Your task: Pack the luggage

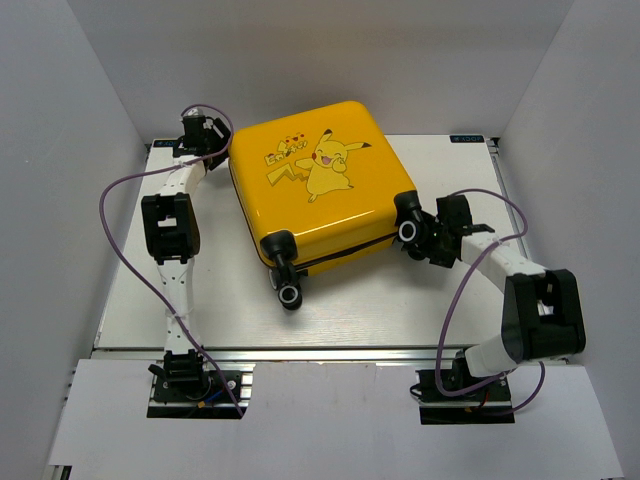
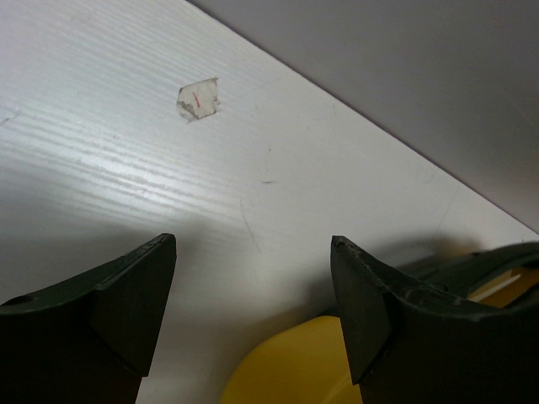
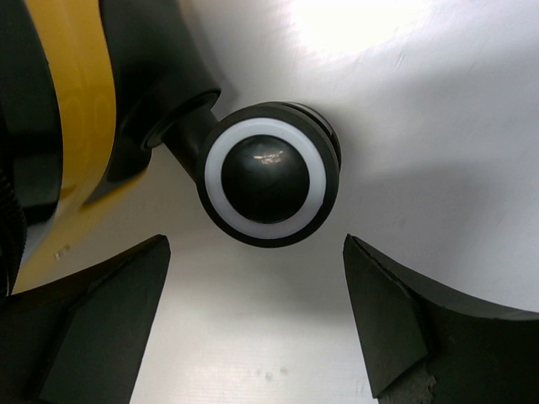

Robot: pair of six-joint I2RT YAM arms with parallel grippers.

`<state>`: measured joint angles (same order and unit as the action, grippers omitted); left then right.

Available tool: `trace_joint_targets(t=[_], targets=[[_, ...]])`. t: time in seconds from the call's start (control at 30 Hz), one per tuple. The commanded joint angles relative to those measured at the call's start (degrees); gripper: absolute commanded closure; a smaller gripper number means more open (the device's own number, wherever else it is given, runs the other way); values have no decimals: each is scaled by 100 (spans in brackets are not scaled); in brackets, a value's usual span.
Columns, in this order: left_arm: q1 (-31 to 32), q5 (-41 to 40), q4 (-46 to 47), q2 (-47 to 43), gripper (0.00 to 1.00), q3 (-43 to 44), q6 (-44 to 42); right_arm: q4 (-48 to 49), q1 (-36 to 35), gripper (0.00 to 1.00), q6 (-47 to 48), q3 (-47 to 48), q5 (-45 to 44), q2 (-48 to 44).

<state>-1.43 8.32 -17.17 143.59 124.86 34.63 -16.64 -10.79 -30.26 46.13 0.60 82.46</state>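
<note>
The yellow Pikachu luggage (image 1: 315, 180) lies closed and flat at the middle back of the table, its black wheels toward me. My left gripper (image 1: 212, 138) is open at the luggage's back left corner; a rounded yellow corner (image 2: 295, 366) shows between its fingers (image 2: 135, 290) in the left wrist view. My right gripper (image 1: 425, 235) is open right by the luggage's right wheel (image 1: 410, 230). In the right wrist view that black wheel with a white ring (image 3: 268, 173) sits just ahead of the open fingers (image 3: 383, 303), with the yellow shell (image 3: 80, 93) at left.
The white table (image 1: 330, 310) is walled by grey panels on the left, right and back. A second wheel (image 1: 290, 296) sticks out toward the near side. A small torn paper scrap (image 2: 198, 98) lies on the table by the left gripper. Purple cables loop off both arms.
</note>
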Motion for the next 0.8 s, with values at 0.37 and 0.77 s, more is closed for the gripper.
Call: trace_joint_targets(t=[0.37,0.77], targets=[[1013,1516,444,-3687,22,-5223,-915,436,85,11,1381,3252,-789,2239],[1321,771,-575,-6842,19,-8004,-237,-2640,700,11,1102,6994,-1359,4216]])
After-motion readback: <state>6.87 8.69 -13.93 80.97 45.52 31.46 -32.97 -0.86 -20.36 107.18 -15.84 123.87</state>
